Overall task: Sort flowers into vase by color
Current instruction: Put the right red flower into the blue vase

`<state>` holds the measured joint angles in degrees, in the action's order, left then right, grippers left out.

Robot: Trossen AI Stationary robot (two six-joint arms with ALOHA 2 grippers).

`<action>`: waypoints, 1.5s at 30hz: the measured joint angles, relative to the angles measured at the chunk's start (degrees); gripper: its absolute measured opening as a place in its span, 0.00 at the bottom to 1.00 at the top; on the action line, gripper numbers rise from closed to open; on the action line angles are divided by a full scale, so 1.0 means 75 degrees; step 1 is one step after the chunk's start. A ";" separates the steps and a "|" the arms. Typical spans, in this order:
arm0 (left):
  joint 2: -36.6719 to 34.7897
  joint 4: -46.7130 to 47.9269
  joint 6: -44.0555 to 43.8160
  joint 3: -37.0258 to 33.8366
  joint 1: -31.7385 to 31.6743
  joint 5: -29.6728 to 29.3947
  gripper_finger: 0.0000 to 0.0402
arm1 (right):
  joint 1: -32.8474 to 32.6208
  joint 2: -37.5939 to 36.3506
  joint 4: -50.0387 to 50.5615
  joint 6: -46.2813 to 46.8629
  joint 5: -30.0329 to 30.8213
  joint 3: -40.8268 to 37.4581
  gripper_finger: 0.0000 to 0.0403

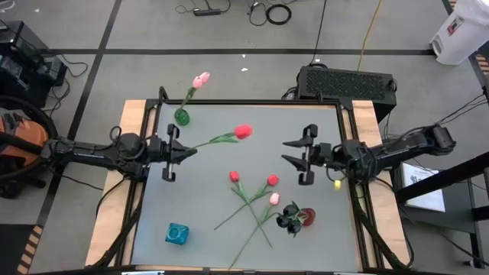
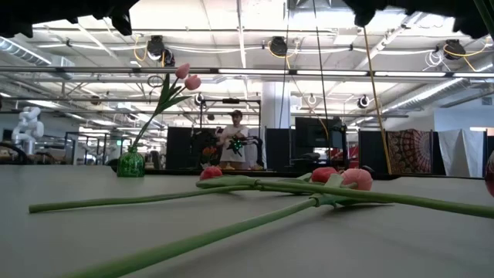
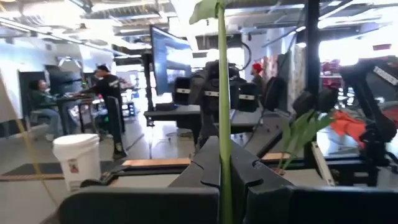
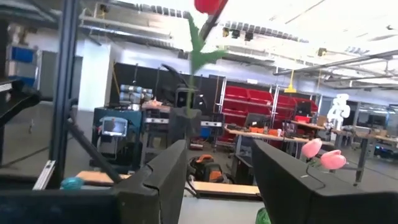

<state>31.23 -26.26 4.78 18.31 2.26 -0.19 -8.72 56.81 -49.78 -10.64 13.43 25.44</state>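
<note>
Loose tulips (image 1: 256, 200) on table, left hand (image 1: 186, 152) clamping red tulip (image 1: 243, 131)

A red artificial tulip (image 1: 243, 131) on a thin green stem is held tilted upward above the desk. Two pink tulips (image 1: 201, 79) stand in a small green glass vase (image 1: 182, 117). Red and pink tulips (image 1: 263, 200) lie crossed near a blue vase (image 1: 176, 234), and black ones stand in a red vase.
</note>
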 joint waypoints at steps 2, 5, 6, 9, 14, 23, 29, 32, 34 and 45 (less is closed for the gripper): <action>0.0061 0.0000 -0.0002 0.0000 0.0000 0.0032 0.00 | 0.0113 0.0399 -0.0484 0.0131 -0.0014 0.0001 0.43; 0.0194 -0.0001 -0.0007 0.0000 0.0000 0.0035 0.00 | 0.0272 0.0991 -0.1267 0.0240 -0.0067 0.0001 0.43; 0.0249 -0.0006 -0.0007 0.0000 0.0000 0.0035 0.00 | 0.0345 0.1181 -0.1584 0.0287 -0.0181 0.0001 0.43; 0.0439 -0.0135 -0.0004 0.0000 0.0000 0.0035 0.00 | 0.0565 0.1687 -0.2349 0.0517 -0.0661 0.0086 0.43; 0.0862 -0.0762 -0.0001 0.0000 0.0000 0.0035 0.00 | 0.0820 0.2289 -0.2352 0.0605 -0.1042 0.0752 0.43; 0.1753 -0.1305 -0.0004 0.0003 0.0000 0.0035 0.00 | 0.1003 0.3285 -0.2310 0.0599 -0.1769 0.2027 0.43; 0.2366 -0.1747 -0.0028 0.0003 0.0000 0.0033 0.00 | 0.1015 0.3900 -0.2294 0.0752 -0.2069 0.2670 0.43; 0.2617 -0.1857 -0.0135 0.0003 0.0000 0.0035 0.00 | 0.1017 0.4163 -0.2282 0.0770 -0.2255 0.2932 0.43; 0.2734 -0.1863 -0.0188 0.0006 0.0000 0.0032 0.00 | 0.1015 0.4228 -0.2228 0.0833 -0.2265 0.3053 0.43; 0.3056 -0.1870 -0.0202 0.0009 0.0000 0.0032 0.00 | 0.1015 0.4285 -0.2247 0.0966 -0.2410 0.3184 0.43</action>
<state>54.15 -40.28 3.27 18.37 2.26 0.05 -1.10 88.95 -66.63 -3.40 -4.64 49.32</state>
